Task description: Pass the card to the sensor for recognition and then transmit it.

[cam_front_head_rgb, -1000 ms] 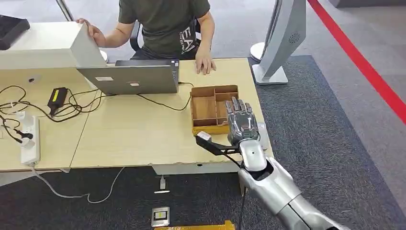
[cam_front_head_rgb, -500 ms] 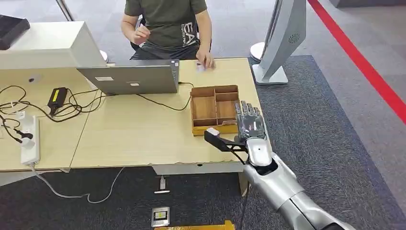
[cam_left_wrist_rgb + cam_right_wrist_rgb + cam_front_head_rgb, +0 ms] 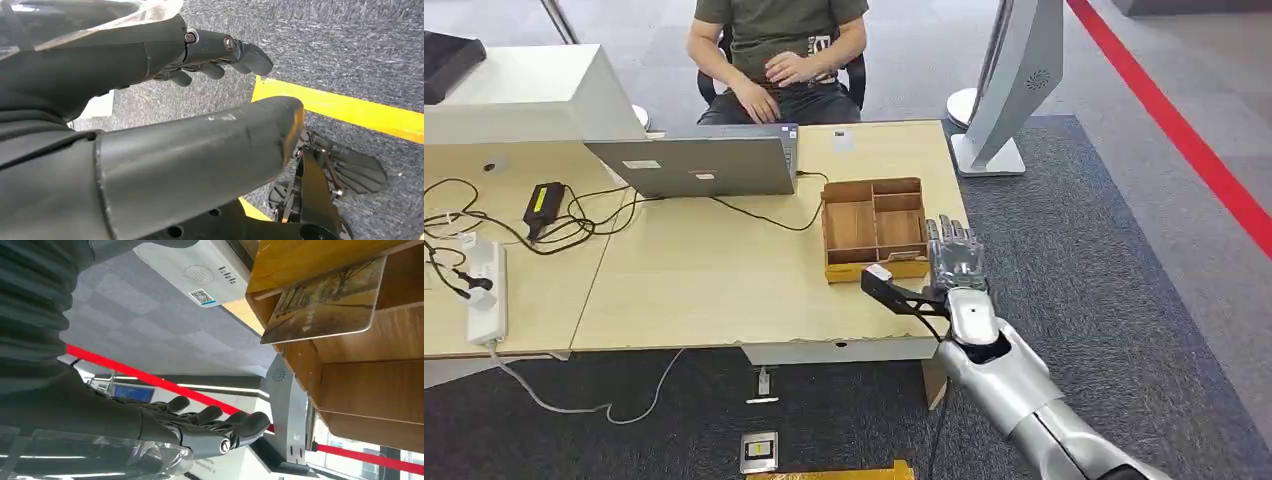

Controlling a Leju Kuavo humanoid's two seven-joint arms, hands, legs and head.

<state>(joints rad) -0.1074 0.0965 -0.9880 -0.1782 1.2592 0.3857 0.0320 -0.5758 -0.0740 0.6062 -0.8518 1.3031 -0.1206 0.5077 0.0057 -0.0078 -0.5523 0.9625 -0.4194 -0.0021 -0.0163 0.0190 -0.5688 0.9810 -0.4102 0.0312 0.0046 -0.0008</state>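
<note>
right hand (image 3: 954, 262) lower right, fingers extended, holding nothing, beside compartmented wooden tray (image 3: 873, 229), picture-printed card (image 3: 325, 302) propped inside, left hand (image 3: 150, 100) released

The wooden tray (image 3: 873, 228) sits on the table (image 3: 704, 280) near its right edge, with the right hand (image 3: 956, 262) just beside its right wall, over the table's right edge, fingers apart and holding nothing. A card (image 3: 325, 302) leans inside the tray's front right compartment. The sensor (image 3: 192, 270) lies close beside the tray. Left of the tray and farther back stands the laptop (image 3: 696, 160); a small card (image 3: 844, 141) lies behind the tray near the far edge. A person (image 3: 779, 50) sits behind the table. Cables (image 3: 544, 225) and a power strip (image 3: 484, 290) lie at the table's left — the left hand (image 3: 150, 55) hangs over the floor.
</note>
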